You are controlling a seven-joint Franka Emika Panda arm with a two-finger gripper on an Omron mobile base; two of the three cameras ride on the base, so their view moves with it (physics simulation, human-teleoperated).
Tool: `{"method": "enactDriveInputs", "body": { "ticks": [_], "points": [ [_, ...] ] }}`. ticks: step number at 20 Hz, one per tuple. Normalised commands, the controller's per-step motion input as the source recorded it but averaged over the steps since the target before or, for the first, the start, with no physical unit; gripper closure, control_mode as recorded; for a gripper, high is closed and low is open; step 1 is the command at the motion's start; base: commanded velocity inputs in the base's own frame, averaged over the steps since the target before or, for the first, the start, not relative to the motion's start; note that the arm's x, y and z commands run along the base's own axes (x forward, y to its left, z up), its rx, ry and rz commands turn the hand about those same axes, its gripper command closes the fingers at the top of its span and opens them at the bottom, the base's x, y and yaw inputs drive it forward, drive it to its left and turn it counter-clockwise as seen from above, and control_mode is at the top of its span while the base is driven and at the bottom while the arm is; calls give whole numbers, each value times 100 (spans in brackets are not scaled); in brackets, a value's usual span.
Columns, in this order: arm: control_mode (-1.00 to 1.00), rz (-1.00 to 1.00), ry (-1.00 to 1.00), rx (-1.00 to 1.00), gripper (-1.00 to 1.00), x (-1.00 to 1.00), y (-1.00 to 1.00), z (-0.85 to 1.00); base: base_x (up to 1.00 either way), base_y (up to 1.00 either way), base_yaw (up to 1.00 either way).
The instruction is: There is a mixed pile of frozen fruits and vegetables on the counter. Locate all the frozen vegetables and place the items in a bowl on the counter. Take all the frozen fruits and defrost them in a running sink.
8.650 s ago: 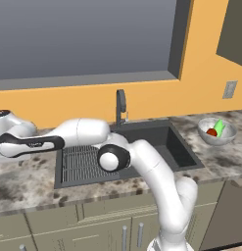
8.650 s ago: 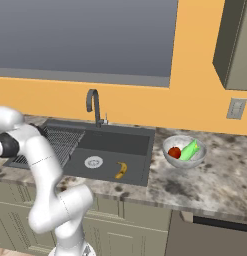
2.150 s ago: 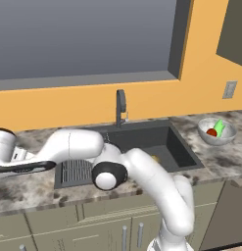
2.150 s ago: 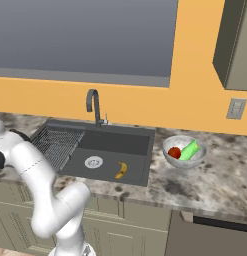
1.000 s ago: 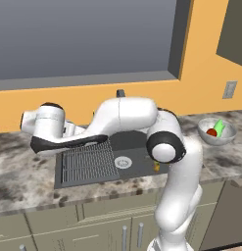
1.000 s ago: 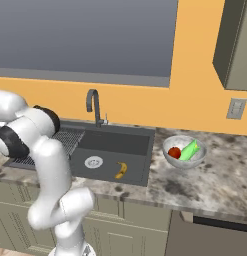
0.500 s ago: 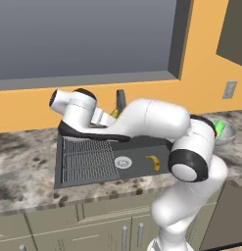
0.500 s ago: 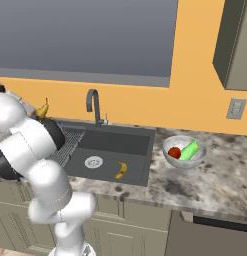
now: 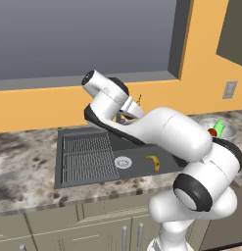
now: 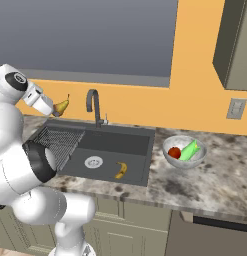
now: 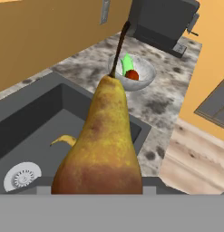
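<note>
Banana (image 10: 121, 170) in sink (image 10: 132, 142); tomato (image 10: 174, 152), cucumber (image 10: 189, 150) in bowl (image 10: 170, 159).

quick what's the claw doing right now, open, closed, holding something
Claw: closed on a yellow-brown pear, held up in the air above the sink.

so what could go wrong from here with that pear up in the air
1. The end effector holds the pear high, over the left back edge of the sink. Released there, it could fall hard onto the drain rack or bounce onto the counter.
2. The faucet stands close beside the pear, so a sideways swing toward the basin might clip it.
3. The banana already lies in the basin, so a drop could strike it.
</note>
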Motion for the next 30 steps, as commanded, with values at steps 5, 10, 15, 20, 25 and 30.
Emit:
{"method": "enactDriveInputs", "body": {
  "ticks": [5, 10, 15, 20, 25, 30],
  "points": [
    [-100, 1, 0, 17, 100, 16, -64, 11, 0, 0, 0],
    [-100, 6, 2, 19, 100, 23, -60, 0, 0, 0, 0],
    [-100, 10, 2, 19, 100, 29, -52, 0, 0, 0, 0],
    [-100, 10, 0, 18, 100, 31, -50, 0, 0, 0, 0],
    [-100, 10, 1, 16, 100, 28, -50, -5, 0, 0, 0],
    [-100, 12, 5, 12, 100, 33, -34, -24, 0, 0, 0]
  ]
}}
